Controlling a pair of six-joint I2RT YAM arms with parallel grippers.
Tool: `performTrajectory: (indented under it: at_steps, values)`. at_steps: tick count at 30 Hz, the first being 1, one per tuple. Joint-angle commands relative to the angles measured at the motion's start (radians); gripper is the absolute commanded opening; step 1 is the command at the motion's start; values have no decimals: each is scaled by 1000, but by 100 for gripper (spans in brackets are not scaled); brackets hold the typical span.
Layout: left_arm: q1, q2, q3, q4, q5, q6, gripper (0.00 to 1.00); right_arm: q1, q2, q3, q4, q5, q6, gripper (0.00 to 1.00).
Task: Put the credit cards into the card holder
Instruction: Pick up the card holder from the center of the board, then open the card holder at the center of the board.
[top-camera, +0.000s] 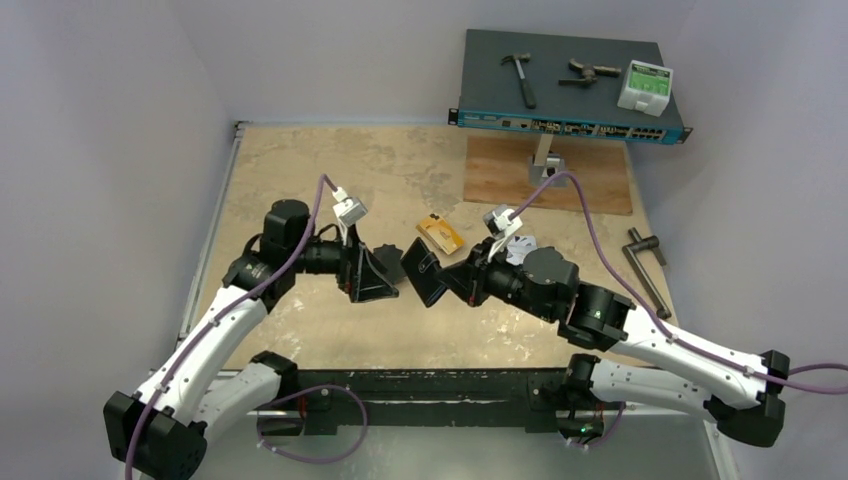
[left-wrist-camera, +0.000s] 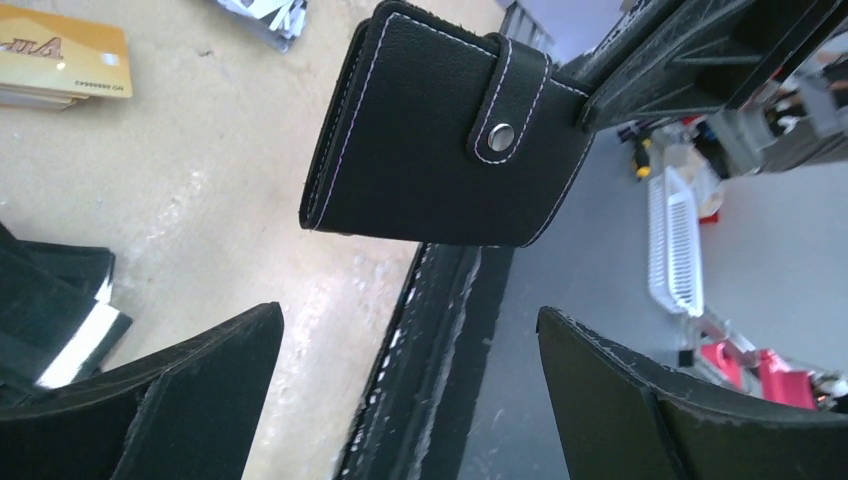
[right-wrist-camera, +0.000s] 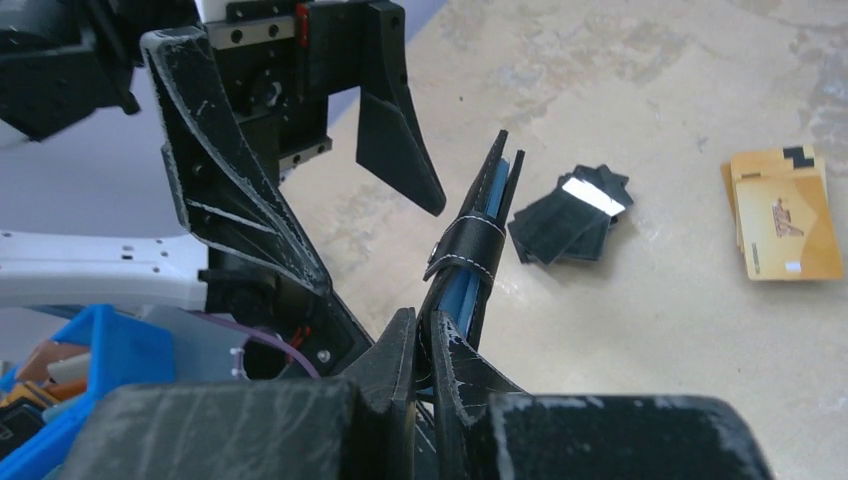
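Note:
My right gripper (right-wrist-camera: 422, 320) is shut on the lower edge of the black card holder (right-wrist-camera: 470, 250) and holds it upright above the table. Its snap tab is fastened in the left wrist view (left-wrist-camera: 440, 140); blue shows inside it. My left gripper (left-wrist-camera: 410, 312) is open and empty, just left of the holder (top-camera: 425, 272) and facing it. Orange-yellow credit cards (top-camera: 440, 235) lie stacked on the table behind the holder. Silver-white patterned cards (top-camera: 520, 248) lie by the right wrist. A fanned pile of dark cards (right-wrist-camera: 570, 215), one with a silver stripe, lies between the grippers.
A network switch (top-camera: 570, 125) at the back right carries a hammer (top-camera: 520, 75), a metal tool and a white box (top-camera: 645, 88). A wooden board (top-camera: 580, 180) lies in front of it. A black handle tool (top-camera: 645, 265) lies at the right edge.

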Motion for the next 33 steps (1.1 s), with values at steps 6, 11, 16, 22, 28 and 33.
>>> performTrajectory:
  at_steps: [6,11,16,22,28,33]
  values:
    - [-6,-84,30,252,-28,-432,100,4,4,153,65,-27,-29,0]
    - [-6,-122,54,251,-88,-515,100,4,37,171,166,-1,-30,0]
    - [-4,-137,103,269,-130,-555,100,4,92,183,281,-17,0,0]
    - [9,-142,120,288,-142,-587,100,4,110,182,404,-20,35,0]
    - [18,-181,76,263,-146,-589,100,4,126,222,424,-28,37,0]
    - [39,-168,120,310,-148,-642,98,4,144,186,479,-54,73,0]
